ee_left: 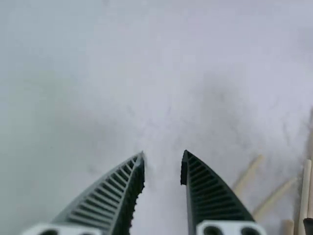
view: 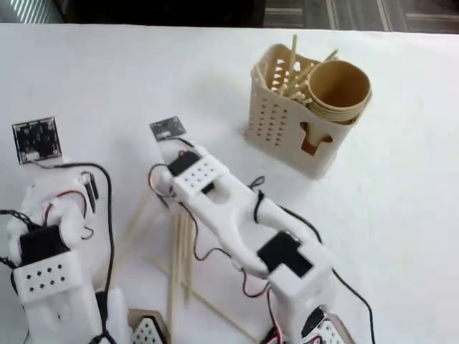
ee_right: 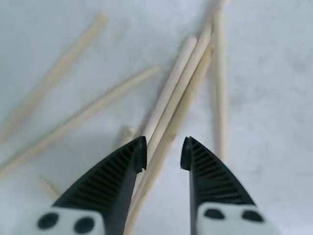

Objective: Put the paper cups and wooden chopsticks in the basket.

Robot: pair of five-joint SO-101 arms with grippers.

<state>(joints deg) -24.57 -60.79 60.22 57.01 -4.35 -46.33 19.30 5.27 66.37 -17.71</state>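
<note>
- I see the basket (view: 287, 125) far out on the white bench (view: 107, 86). It is cream plastic, boxy, with rows of small holes in its walls and a handle cut-out in the near side.
- The cups (view: 341, 89) are tan paper, nested in one stack. They sit in the basket's right part, mouth up and tilted a little.
- The stowed chopsticks (view: 290, 68) stand in the basket beside the cups, pale wood, ends poking above the rim at mixed angles.
- The loose chopsticks (view: 179, 258) lie flat on the bench near the arms, well apart from the basket. Three lie side by side and touching (ee_right: 178, 93), and others are scattered around them at angles.
- My right pincer (ee_right: 163, 152) hangs just above that bundle. Its dark ribbed jaws are apart, one on each side, and grip nothing.
- The right arm (view: 237, 222) stretches across the middle of the bench over the loose chopsticks.
- My left pincer (ee_left: 163, 164) is parted too, over bare bench, with a few chopstick ends off to one side.
- The left arm (view: 46, 251) sits folded at its own near corner.
</note>
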